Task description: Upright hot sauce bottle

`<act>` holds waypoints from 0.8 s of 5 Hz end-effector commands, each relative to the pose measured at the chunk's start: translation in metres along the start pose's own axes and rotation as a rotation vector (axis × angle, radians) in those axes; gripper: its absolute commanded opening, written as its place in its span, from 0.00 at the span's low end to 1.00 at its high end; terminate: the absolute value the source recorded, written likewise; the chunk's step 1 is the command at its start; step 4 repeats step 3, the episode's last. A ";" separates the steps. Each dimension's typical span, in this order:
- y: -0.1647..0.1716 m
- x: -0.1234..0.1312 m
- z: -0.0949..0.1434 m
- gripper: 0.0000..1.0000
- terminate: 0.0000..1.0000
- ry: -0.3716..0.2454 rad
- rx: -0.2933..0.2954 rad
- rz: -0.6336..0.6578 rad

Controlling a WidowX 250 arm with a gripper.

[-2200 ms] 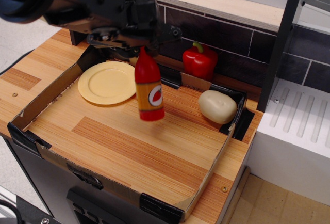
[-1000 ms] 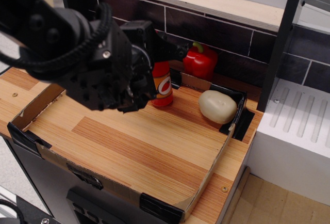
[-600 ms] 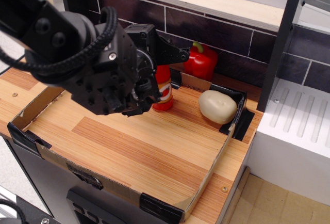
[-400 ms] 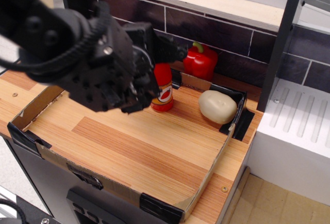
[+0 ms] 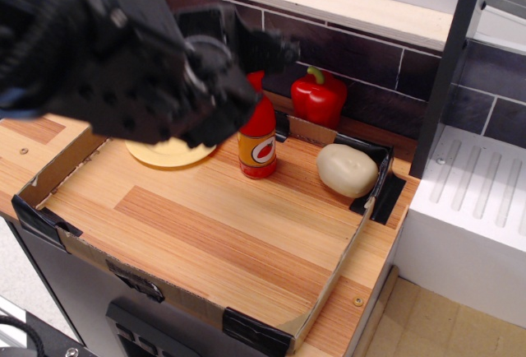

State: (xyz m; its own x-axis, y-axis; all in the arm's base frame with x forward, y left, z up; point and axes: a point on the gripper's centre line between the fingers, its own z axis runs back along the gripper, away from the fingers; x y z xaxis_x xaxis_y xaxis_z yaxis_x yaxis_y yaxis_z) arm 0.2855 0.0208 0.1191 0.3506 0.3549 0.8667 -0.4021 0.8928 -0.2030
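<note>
The hot sauce bottle (image 5: 258,141) stands upright on the wooden board inside the cardboard tray (image 5: 342,260), near the back middle. It is red with an orange label and a white oval. My gripper (image 5: 251,59) is a blurred black mass just above and left of the bottle's top, hiding part of the cap. Its fingers are lost in the motion blur, so I cannot tell whether they are open or whether they touch the bottle.
A yellow plate (image 5: 168,153) lies left of the bottle, mostly hidden by the arm. A red bell pepper (image 5: 319,96) stands behind it by the dark tiled wall. A pale potato (image 5: 347,169) lies to the right. A white rack (image 5: 477,201) stands beyond the tray.
The bottle was carried from mid-tray to the back and set down upright. My arm has since lifted up and left, uncovering the bottle's label and part of the plate.
</note>
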 end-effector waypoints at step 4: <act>-0.010 0.013 0.015 1.00 1.00 0.009 -0.009 0.043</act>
